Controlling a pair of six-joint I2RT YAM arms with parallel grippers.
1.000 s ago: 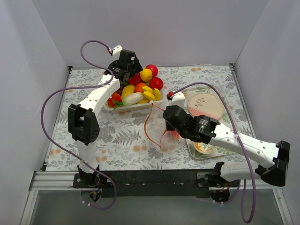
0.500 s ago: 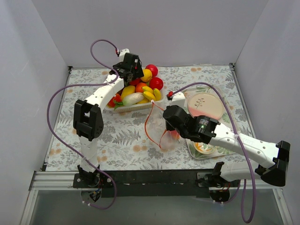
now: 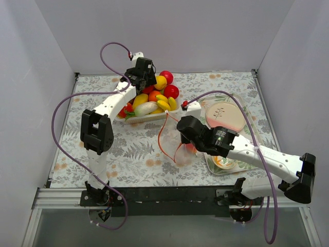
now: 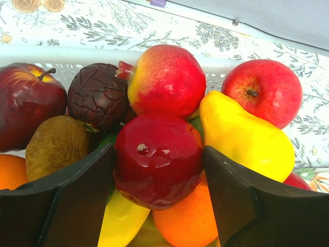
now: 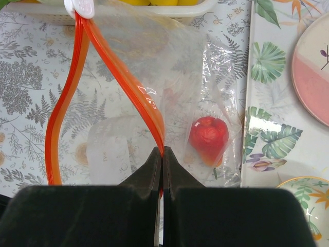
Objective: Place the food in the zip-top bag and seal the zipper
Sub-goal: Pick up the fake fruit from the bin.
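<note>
The food is a pile of toy fruits in a white basket (image 3: 149, 119) at the back. My left gripper (image 3: 144, 76) is over the pile. In the left wrist view my left gripper (image 4: 158, 170) has both fingers against a dark red apple (image 4: 158, 159); a yellow pear (image 4: 244, 136) and an orange (image 4: 182, 218) lie beside it. My right gripper (image 3: 180, 149) is shut on the red-orange zipper (image 5: 131, 85) of the clear zip-top bag (image 5: 205, 82) and holds its mouth open. One red fruit (image 5: 208, 139) lies inside the bag.
A leaf-print tray (image 3: 248, 108) at the right holds a pink-and-cream plate (image 3: 224, 116) and a small bowl (image 3: 224, 163). The zipper's white slider (image 5: 79, 6) sits near the basket's front rim. White walls enclose the floral table.
The left arm moved down and slightly to the right over the basket between one second ago and half a second ago, then held. The right gripper with the bag strip barely moved.
</note>
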